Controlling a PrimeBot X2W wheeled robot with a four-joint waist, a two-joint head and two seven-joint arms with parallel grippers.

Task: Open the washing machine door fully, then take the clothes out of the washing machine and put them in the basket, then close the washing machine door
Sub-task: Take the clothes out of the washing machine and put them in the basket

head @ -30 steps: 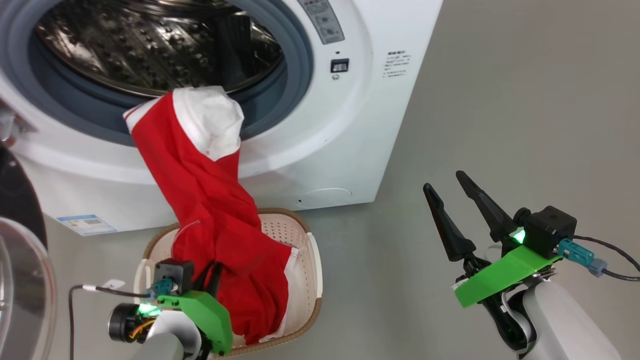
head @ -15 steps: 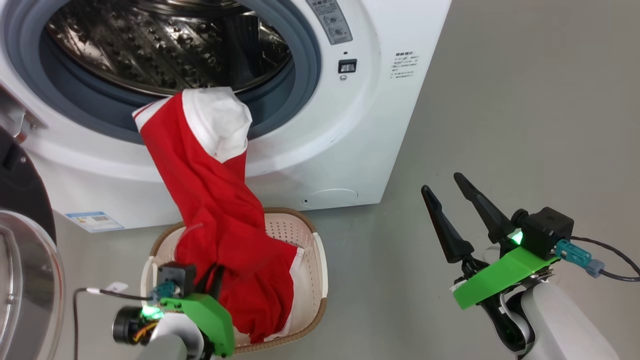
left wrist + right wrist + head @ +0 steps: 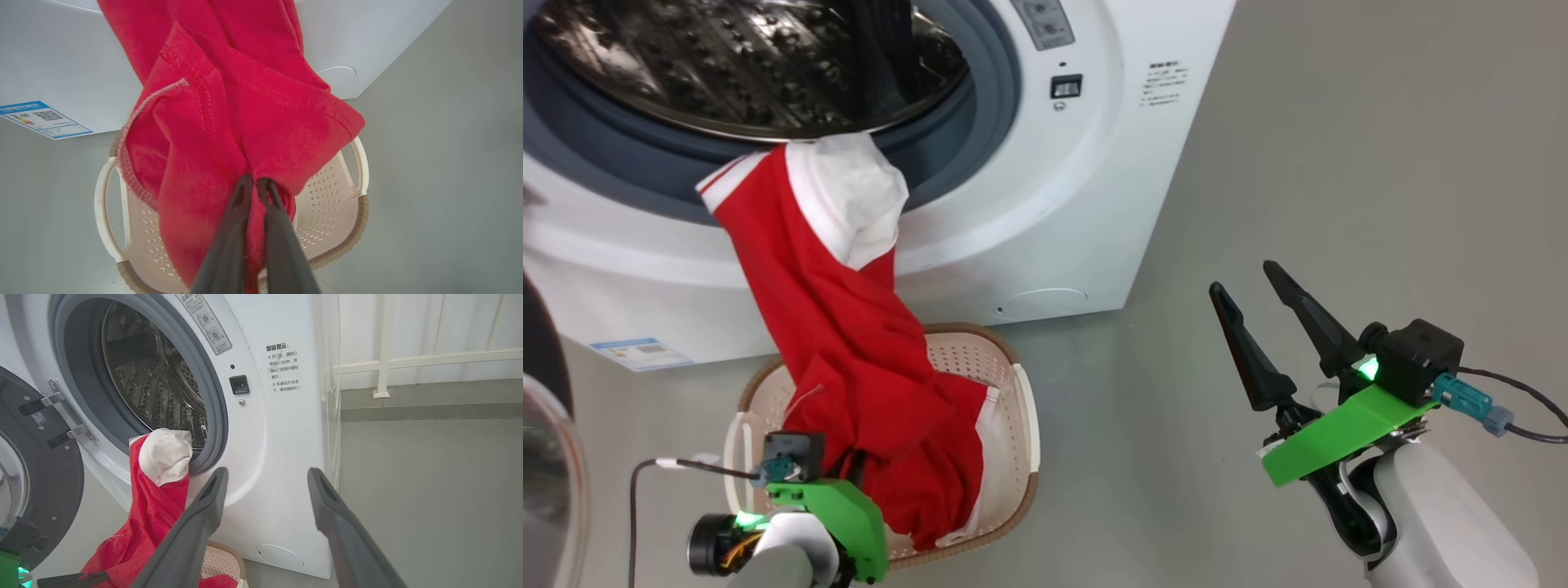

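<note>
The white washing machine (image 3: 1054,212) stands with its steel drum (image 3: 727,65) exposed. The washing machine door (image 3: 41,490), glossy black, is swung wide open on the left. One of the clothes (image 3: 849,351), red with a white sleeve, hangs from the drum's lip down into the basket (image 3: 1017,425) on the floor in front. My left gripper (image 3: 254,181) is above the basket (image 3: 339,192), shut on the red fabric (image 3: 229,122) at its lower end. My right gripper (image 3: 1245,278) is open and holds nothing, out over the floor to the right of the machine.
Grey floor (image 3: 1339,163) stretches to the right of the machine. A white railing (image 3: 408,359) stands behind, along the wall. A blue label sticker (image 3: 637,353) and a round cap (image 3: 1045,300) mark the machine's lower front.
The whole head view has shifted, so the camera has moved. My left gripper still holds the red garment over the basket. The right gripper stays open in the same pose.
</note>
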